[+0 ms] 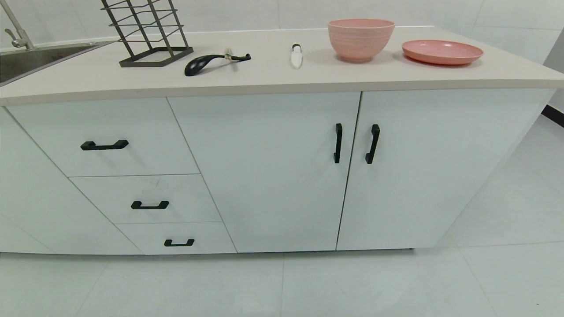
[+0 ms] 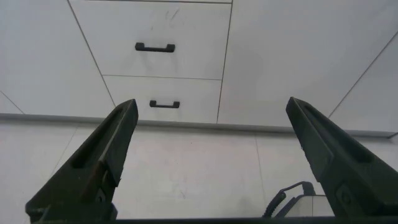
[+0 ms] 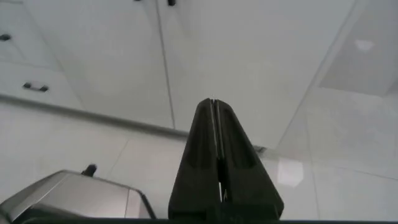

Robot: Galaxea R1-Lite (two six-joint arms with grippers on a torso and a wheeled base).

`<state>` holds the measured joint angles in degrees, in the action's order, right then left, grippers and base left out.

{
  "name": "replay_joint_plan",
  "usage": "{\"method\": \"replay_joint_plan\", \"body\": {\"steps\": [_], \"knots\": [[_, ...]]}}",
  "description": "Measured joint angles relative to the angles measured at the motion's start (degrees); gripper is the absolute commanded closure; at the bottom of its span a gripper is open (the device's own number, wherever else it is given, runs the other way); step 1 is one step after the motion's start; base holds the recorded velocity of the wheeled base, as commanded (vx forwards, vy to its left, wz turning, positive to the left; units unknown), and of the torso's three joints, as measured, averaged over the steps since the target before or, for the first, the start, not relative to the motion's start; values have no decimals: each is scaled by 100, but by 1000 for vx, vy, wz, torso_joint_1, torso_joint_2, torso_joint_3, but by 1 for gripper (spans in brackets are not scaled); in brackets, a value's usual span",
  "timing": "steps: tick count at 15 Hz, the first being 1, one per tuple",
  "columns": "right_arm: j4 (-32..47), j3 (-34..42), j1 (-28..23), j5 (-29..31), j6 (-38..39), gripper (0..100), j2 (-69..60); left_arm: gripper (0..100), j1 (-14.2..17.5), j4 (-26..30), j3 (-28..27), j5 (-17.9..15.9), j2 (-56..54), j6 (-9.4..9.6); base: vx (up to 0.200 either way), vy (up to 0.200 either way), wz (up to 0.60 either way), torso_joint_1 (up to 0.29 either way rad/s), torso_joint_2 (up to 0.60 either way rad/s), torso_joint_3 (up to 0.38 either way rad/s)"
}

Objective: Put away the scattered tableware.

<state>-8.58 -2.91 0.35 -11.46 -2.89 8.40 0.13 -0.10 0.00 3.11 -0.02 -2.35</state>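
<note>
On the countertop stand a pink bowl and, to its right, a pink plate. A black spoon lies left of centre, and a small white utensil lies between it and the bowl. A black wire rack stands at the back left. My left gripper is open, high over the floor and facing the lower drawers. My right gripper is shut with nothing in it, high before the cabinet doors.
A sink with a tap is set in the counter's far left. Below are three drawers with black handles and two cabinet doors, all closed. Open tiled floor lies in front.
</note>
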Motion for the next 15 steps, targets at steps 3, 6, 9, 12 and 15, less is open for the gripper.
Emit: {"method": "replay_joint_plan", "body": {"steps": [3, 6, 9, 12, 15], "knots": [[-375, -271, 146, -358, -233, 0, 1062, 0, 0, -4, -2, -27, 0, 11, 0, 0, 0, 0, 0, 0], [-2193, -345, 352, -457, -316, 0, 2658, 0, 0, -6, -2, -35, 0, 6, 0, 0, 0, 0, 0, 0], [-4237, -216, 545, -824, -411, 0, 4771, 0, 0, -6, -2, -35, 0, -7, 0, 0, 0, 0, 0, 0], [-5578, -645, 730, -1470, -742, 0, 6693, 0, 0, -37, 0, -123, 0, 39, 0, 0, 0, 0, 0, 0], [-6329, -1351, 1036, -2111, -1117, 0, 7991, 0, 7, -1096, -5, -260, 0, 101, 0, 0, 0, 0, 0, 0]]}}
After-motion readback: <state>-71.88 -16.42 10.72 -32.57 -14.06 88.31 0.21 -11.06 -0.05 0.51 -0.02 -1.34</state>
